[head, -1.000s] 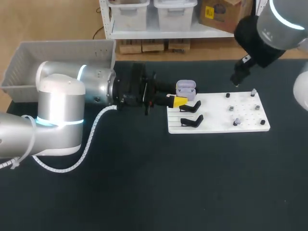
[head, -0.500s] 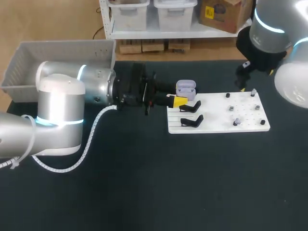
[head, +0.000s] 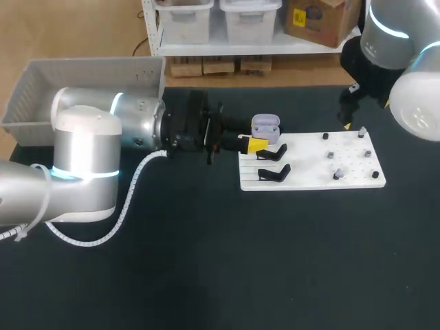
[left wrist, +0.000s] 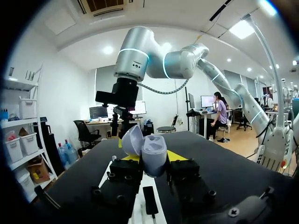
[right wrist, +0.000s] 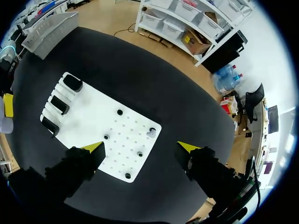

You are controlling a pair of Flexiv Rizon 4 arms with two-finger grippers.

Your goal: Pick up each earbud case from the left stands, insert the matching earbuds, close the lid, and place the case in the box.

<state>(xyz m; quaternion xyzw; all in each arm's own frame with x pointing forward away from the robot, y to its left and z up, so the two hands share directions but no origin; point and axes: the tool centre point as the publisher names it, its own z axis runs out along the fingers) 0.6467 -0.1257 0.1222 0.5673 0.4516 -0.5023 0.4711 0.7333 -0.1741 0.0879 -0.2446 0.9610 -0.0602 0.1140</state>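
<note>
Overhead, right hand (right wrist: 141, 148), fingers (right wrist: 96, 148) well apart.

Right arm (head: 395, 41) only. Its lit-ring joint now sits further toward 9 o'clock than 1.0 s ago. The white elbow link, then at the 3 o'clock edge of the head view, now stands higher and further in, near 2 o'clock. The right gripper (head: 346, 115) is slightly displaced toward 5 o'clock, closer to the far right corner of the white pegboard (head: 313, 165). Most of this shift falls within the first half second; after that, only slight drift.
</note>
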